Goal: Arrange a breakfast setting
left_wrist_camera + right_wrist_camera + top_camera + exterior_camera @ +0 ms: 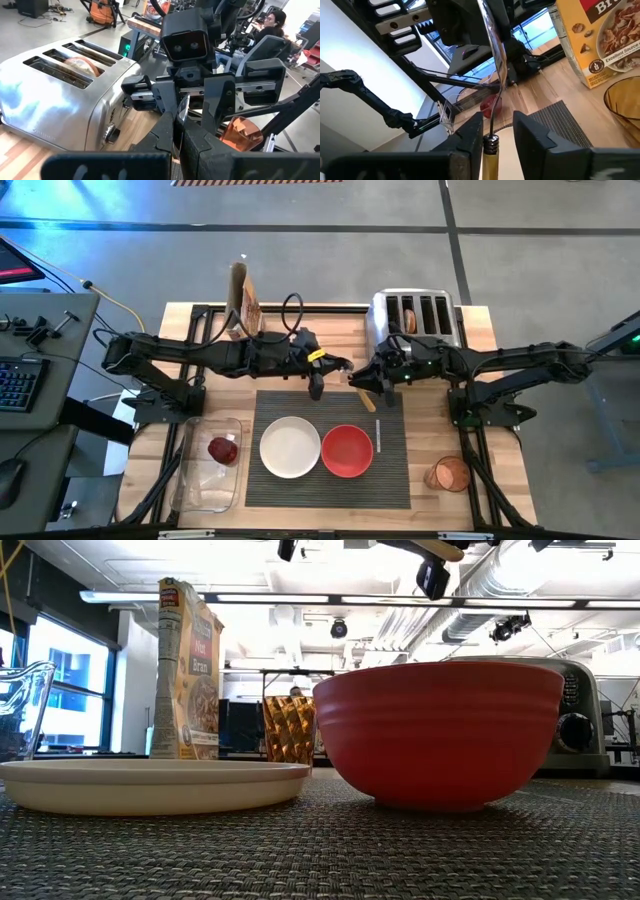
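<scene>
while hanging in the air over the far edge of the dark grey ribbed mat [390, 470], bridges the two arms: wooden-handled spoon [365, 400], metal end toward the left arm [200, 355], handle toward the right arm [520, 360].

left jaws: pressed together on the spoon's metal end, shown close up in the left wrist view. right jaws: apart, straddling the wooden handle, with a gap showing on one side of it in the right wrist view.

down on the mat, side by side and just apart: small white plate [290, 447] toward the left arm's side, red bowl [347, 451] toward the right.

off the mat, just beside its left edge: clear tray [190, 480] on the bench [480, 330], with the dark red fruit [223, 449] lying inside.

at the far right of the bench: chrome toaster [440, 315], with the bagel half [409, 320] standing in one slot.

near the mat's right edge, on bare wood: amber glass dish [448, 474]. at the far edge, behind the left arm: cereal box [243, 300], upright.
</scene>
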